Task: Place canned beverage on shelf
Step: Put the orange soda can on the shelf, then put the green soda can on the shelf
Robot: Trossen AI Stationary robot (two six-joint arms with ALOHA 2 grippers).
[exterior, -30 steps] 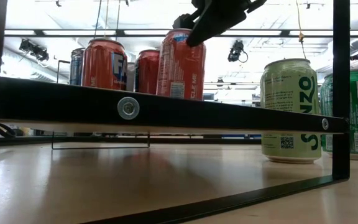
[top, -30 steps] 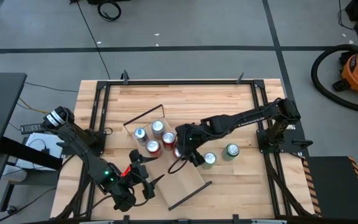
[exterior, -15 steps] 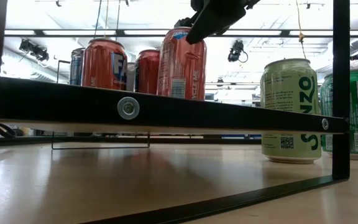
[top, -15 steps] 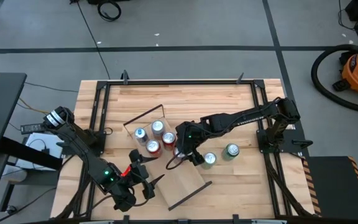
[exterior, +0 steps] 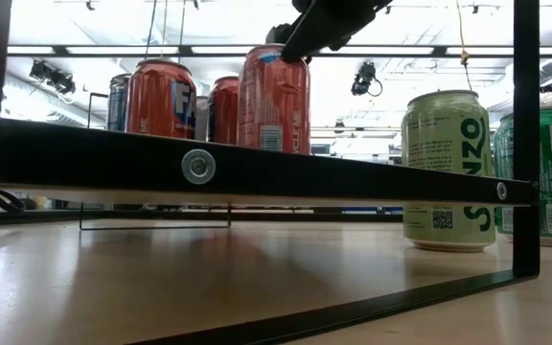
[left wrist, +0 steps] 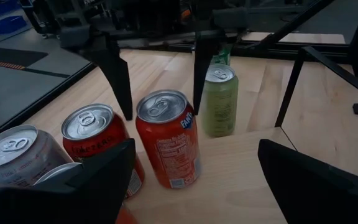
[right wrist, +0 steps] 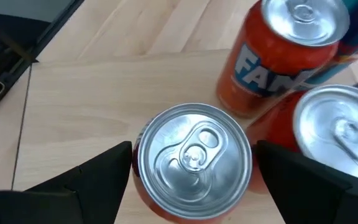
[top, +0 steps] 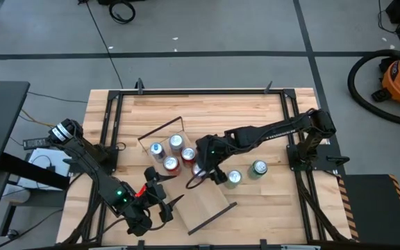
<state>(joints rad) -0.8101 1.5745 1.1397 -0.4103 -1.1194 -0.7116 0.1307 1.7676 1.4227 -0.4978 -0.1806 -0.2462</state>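
- Right gripper (right wrist: 191, 180) hovers directly over the red Fanta can (right wrist: 193, 163), fingers (right wrist: 73, 186) spread clear on both sides, no grip.
- That can stands upright on the shelf (top: 203, 198), just beside other cans there.
- Left gripper (top: 167, 203) waits near the shelf's front end, fingers apart.
- Two green cans (exterior: 446, 171) stand on the table.

Right pincer (right wrist: 191, 186) hangs mid-table, fingers parted; left pincer (left wrist: 194, 180) waits open near the front edge.

red cans (left wrist: 169, 146), green cans (exterior: 446, 171), pale shelf (left wrist: 241, 180)
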